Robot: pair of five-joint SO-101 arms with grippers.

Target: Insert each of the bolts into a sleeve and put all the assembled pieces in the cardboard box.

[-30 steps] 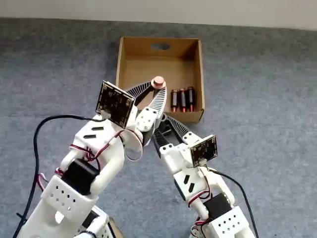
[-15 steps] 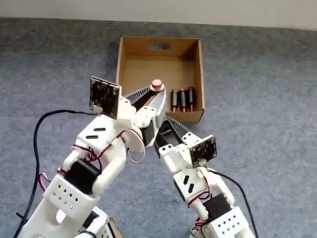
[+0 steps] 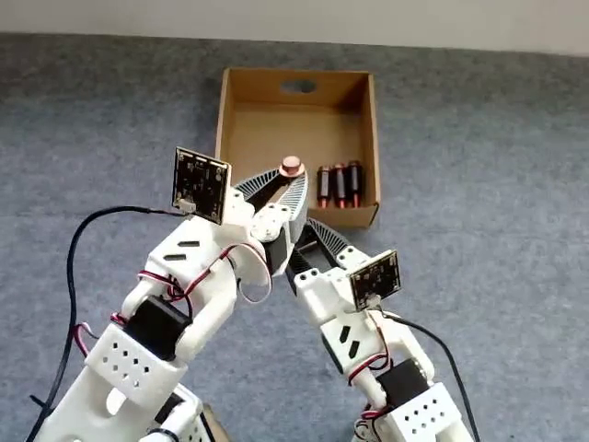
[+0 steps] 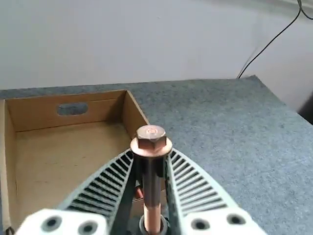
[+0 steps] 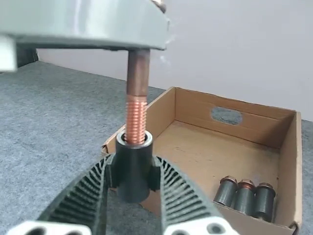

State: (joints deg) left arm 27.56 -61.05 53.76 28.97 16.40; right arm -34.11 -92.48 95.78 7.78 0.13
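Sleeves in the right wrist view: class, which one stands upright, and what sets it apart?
The sleeve held in the right gripper, with the bolt entering its top. The other three lie side by side in the cardboard box.

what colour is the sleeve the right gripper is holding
Black sleeve, clearest in the right wrist view; the bolt in its top is copper-coloured.

So the table (image 3: 497,147) has this grey carpet-type fabric on it, and sitting flat on that toward the back, roughly mid-width, is the open-topped cardboard box (image 3: 267,89), with grey fabric all around it.
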